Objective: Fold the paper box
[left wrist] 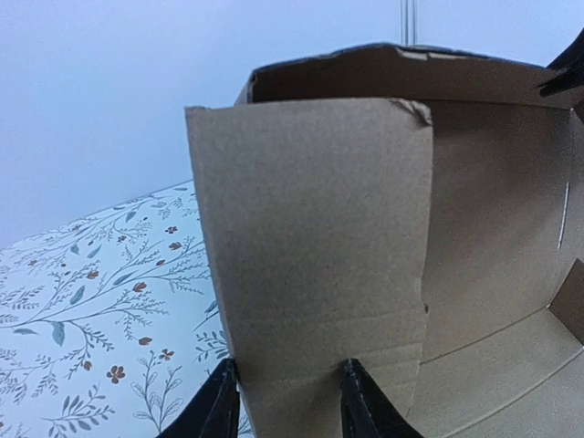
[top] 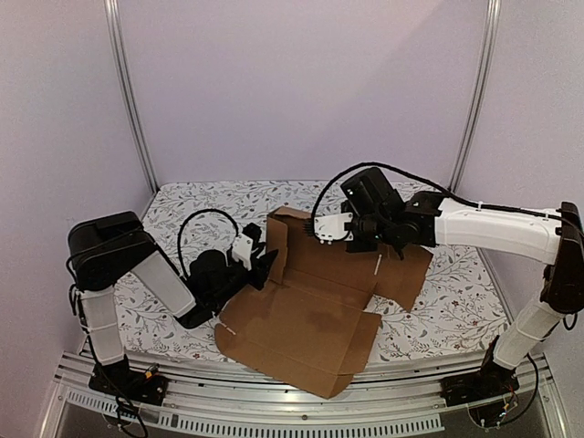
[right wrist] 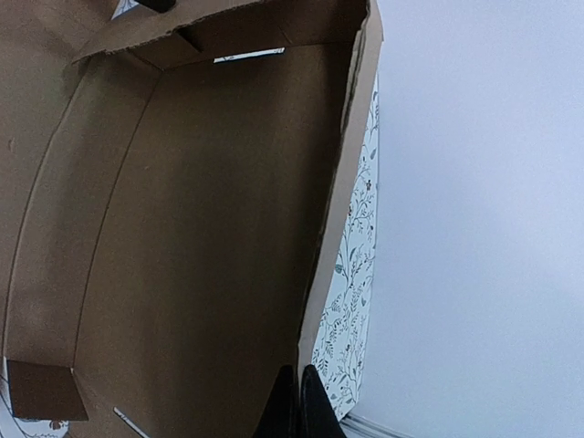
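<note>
Paper box (top: 310, 319), plain brown corrugated cardboard, sits in the middle of the counter (top: 182, 214) with its white floral-print cover. We see most of its panels lying flat, and the near corner pokes out past the counter's front edge. At the far left corner things are standing up. A broad side flap (left wrist: 310, 246) is upright, and behind it the far wall (right wrist: 333, 182) is raised too.

Over to the black-and-white left arm (top: 164, 283), reaching in low from the left. Its jaws are partly open, the two black fingers (left wrist: 224, 406) set apart at the foot of that upright flap. The flap faces them broadside and nothing is pinched between them.

Now the white right arm (top: 493, 224), stretched across from the right to the far wall. Its jaws are closed tight. From the wrist view we see the wall's top edge run straight down to the black fingertips (right wrist: 290, 406). We can't quite tell whether the cardboard is nipped between them or only resting against them.
</note>
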